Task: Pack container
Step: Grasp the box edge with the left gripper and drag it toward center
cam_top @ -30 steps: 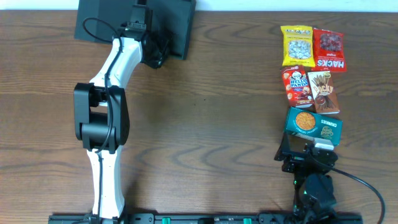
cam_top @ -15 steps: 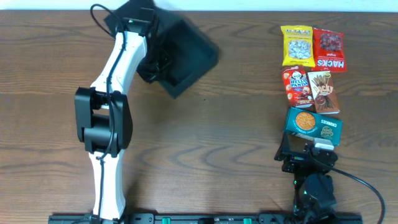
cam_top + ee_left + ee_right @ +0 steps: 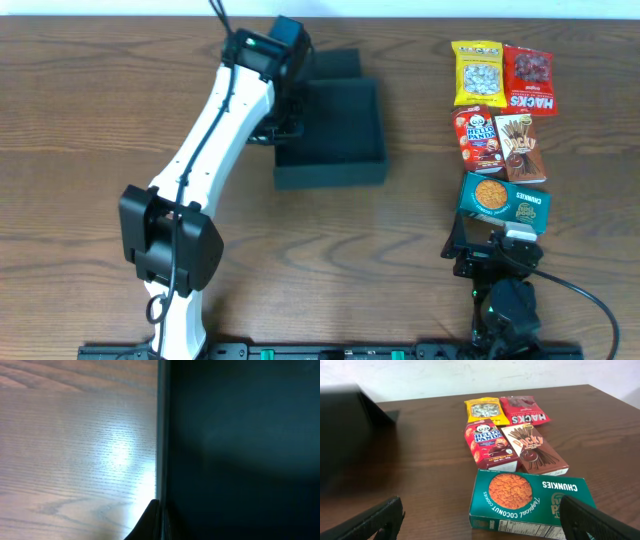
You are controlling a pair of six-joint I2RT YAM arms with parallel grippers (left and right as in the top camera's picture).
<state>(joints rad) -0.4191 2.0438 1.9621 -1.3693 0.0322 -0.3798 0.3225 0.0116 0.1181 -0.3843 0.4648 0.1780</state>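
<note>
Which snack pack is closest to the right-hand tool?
The teal Chunkies cookie box, just ahead of the right tool; the other four packs lie beyond it.

The left arm (image 3: 225, 120) is covering the left hand (image 3: 159, 527) and the box's (image 3: 335, 130) left rim from overhead. Up close, the box is running off three edges. From the right wrist it is showing only as a blur, and the right hand's (image 3: 480, 510) fingers are running off the bottom corners.

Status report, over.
Left gripper clamped on container wall. Right gripper open, parked by snacks. Container empty, nothing blocking.
</note>
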